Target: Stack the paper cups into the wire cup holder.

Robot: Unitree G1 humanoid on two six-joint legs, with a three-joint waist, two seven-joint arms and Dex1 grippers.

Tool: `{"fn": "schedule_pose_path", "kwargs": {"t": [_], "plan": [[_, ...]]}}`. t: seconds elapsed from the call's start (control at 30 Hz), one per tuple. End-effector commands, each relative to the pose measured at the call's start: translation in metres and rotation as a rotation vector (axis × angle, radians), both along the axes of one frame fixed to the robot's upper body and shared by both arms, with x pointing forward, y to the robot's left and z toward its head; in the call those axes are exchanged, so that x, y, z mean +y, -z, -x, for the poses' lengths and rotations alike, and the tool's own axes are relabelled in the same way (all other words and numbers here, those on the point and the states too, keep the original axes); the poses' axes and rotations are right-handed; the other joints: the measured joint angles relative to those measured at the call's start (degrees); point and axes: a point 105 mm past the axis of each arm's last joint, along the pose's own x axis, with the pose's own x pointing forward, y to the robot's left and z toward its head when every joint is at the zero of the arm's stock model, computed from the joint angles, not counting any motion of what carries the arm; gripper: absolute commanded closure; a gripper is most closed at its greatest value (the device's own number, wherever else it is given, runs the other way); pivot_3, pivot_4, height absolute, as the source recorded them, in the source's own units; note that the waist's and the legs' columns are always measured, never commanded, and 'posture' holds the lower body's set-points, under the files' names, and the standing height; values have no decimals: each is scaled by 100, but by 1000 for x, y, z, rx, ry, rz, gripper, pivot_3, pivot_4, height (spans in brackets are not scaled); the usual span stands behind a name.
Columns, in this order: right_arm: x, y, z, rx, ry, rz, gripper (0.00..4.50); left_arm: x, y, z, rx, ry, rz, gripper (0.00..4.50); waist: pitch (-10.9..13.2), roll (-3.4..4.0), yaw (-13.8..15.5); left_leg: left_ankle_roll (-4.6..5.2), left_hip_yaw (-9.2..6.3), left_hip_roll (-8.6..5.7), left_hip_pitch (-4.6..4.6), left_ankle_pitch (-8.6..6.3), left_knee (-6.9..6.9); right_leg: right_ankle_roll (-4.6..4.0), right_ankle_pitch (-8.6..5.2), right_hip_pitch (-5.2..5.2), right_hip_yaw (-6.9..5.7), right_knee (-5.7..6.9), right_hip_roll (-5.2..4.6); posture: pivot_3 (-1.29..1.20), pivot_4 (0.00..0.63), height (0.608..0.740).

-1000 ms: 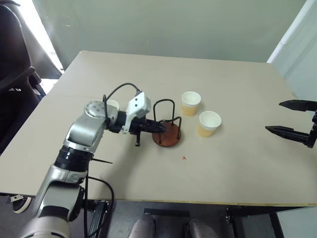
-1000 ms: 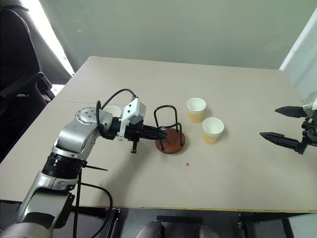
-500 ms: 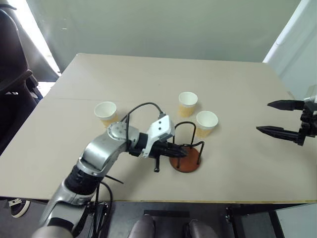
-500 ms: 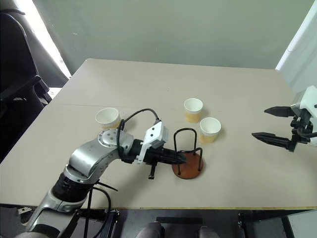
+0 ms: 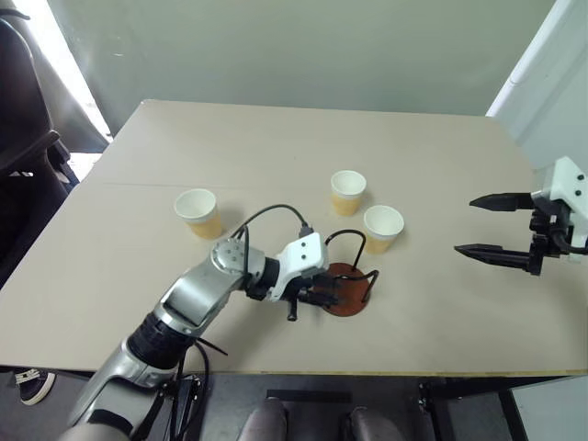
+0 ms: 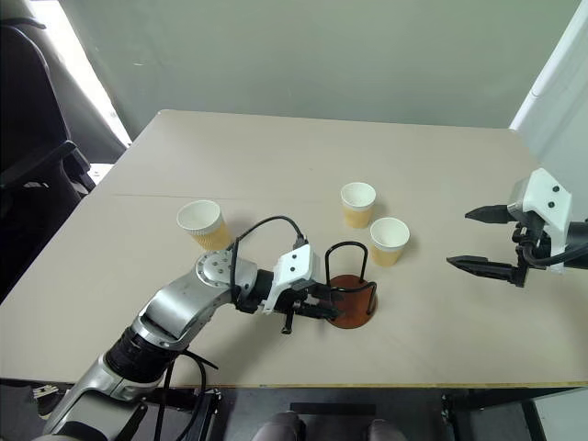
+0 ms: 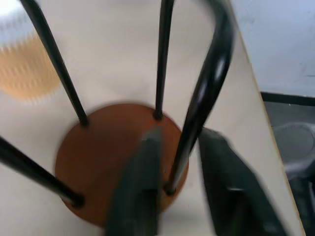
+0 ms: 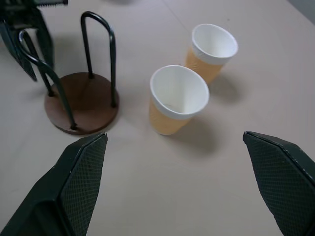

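1. Left eye view: the wire cup holder [image 5: 347,287] stands empty near the tabletop's [image 5: 276,156] front edge.
2. Left gripper [image 5: 323,294] sits at the holder's base – its fingers [image 7: 140,187] slightly parted astride one wire loop (not clamped).
3. Three paper cups stand upright on the tabletop – one [image 5: 199,212] at left, two [image 5: 348,192] [image 5: 382,228] behind the holder.
4. Right gripper [image 5: 487,224] hovers wide open, empty.

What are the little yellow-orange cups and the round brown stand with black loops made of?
The pale yellow-orange cups look like thin paper: matte, with white rolled rims and white insides. The stand's reddish-brown disc base looks like wood or painted board, smooth and dull; hard to say which. Its black loops look like thin bent metal wire with a slight sheen.
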Motion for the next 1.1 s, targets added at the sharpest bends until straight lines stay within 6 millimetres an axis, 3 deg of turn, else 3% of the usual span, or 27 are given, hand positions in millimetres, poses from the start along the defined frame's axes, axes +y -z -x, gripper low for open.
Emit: {"fn": "schedule_pose_path", "kwargs": {"t": [0.03, 0.13, 0.33, 0.4, 0.5, 0.63, 0.77, 0.87, 1.07, 1.1], "plan": [[8, -9, 0, -41, -34, 10, 0, 0, -8, -1, -31, -2, 13, 1804, 0, 0, 1, 1, 1, -1, 0, -1, 0, 1, -1, 0, 2, -1, 0, 0, 150, 740], [15, -7, -2, -35, -76, 31, 0, 2, -13, -4, -69, -22, 18, 715, 0, 0, -3, 2, 3, -1, 0, -4, 0, 2, -1, 0, 5, -4, 0, 0, 150, 740], [33, -2, -14, -28, -189, 97, 0, 22, -47, -7, -113, -97, 103, 715, 0, 0, -32, 3, 8, 0, 1, -5, -5, 4, -1, -7, 14, -3, 5, 0, 150, 740], [40, 4, -24, -27, -230, 151, 0, 37, -61, -7, -149, -147, 131, 715, 0, 0, -49, 3, 8, 0, 3, -6, -8, 4, -1, -8, 16, -2, 6, 0, 150, 740], [58, 13, -40, -22, -310, 209, 0, 71, -87, 11, -184, -186, 138, 715, 2, -4, -154, 7, 8, 3, 3, -10, -9, 3, 0, -20, 21, 0, 9, 0, 150, 740], [66, 25, -57, -6, -370, 273, 0, 101, -91, 27, -206, -249, 66, 715, 1, 3, -181, 5, 7, 4, -1, -11, -23, 1, 1, -37, 28, 0, 12, 0, 150, 740], [72, 37, -71, 6, -404, 314, 0, 113, -94, 37, -224, -298, 45, 715, 3, 2, -135, 8, 3, 2, -11, -13, -17, -3, 3, -38, 26, -2, 3, 0, 150, 740], [76, 46, -77, 20, -433, 351, 0, 120, -109, 35, -286, -341, 59, 715, 3, 2, -133, 8, 1, 3, -10, -14, -14, -14, 9, -39, 23, 2, 3, 0, 150, 740], [80, 67, -86, 40, -468, 410, 0, 113, -121, 44, -293, -305, 90, 715, 3, 3, -149, -6, 4, 6, -6, -22, -19, -45, 18, -47, 19, 5, 2, 0, 150, 740], [82, 71, -88, 38, -469, 420, 379, 113, -121, 44, -291, -309, 91, 682, 3, 3, -149, -9, 4, 6, -7, -23, -21, -47, 17, -51, 19, 5, 2, 0, 150, 740]]}}
